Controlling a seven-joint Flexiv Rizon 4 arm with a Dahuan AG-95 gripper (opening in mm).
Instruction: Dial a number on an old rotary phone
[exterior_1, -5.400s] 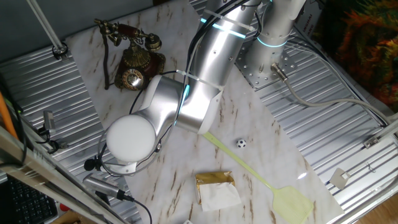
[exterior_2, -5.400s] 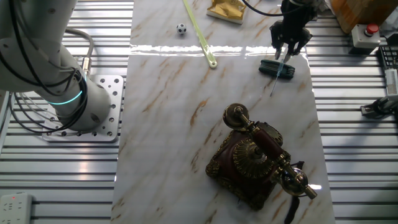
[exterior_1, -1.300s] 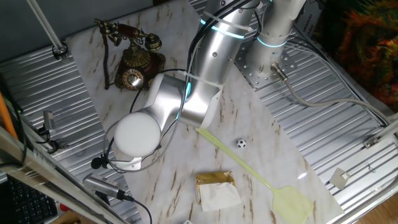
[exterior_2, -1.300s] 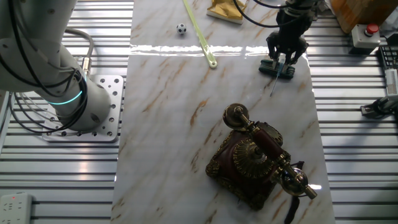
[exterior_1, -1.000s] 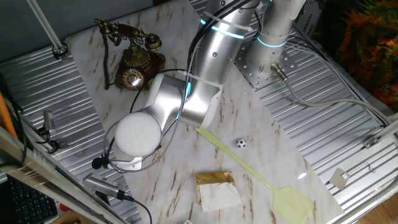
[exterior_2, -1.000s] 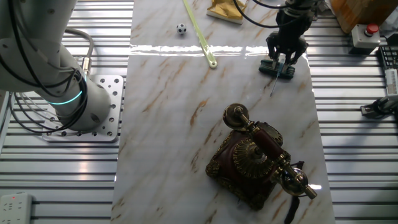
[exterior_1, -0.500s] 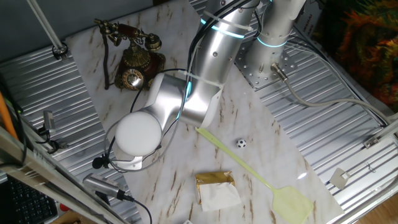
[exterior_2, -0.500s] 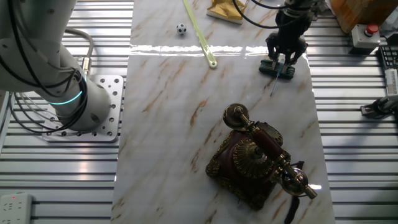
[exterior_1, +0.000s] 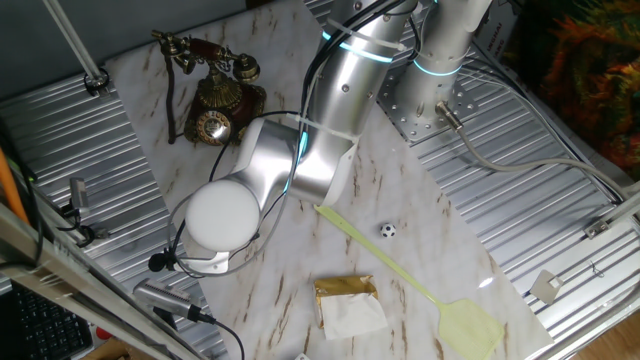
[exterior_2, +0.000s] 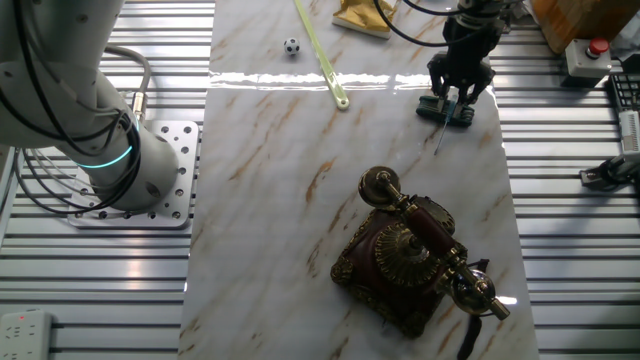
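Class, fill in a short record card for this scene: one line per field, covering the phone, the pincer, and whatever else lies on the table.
Phone: phone at one end of the marble table, handset on its cradle
Pincer: pincer near the middle of the table's side edge, low over a small dark tool; grip unclear
Contact with phone: none
Other items: green swatter, tiny ball, gold packet

- The old rotary phone (exterior_1: 213, 98) (exterior_2: 412, 263) stands upright on the marble tabletop, near one end.
- Its ornate base is dark brown and brass, with a round metallic dial on the sloped front.
- The dark, brass-ended handset (exterior_1: 205, 52) (exterior_2: 430, 243) rests across the cradle.
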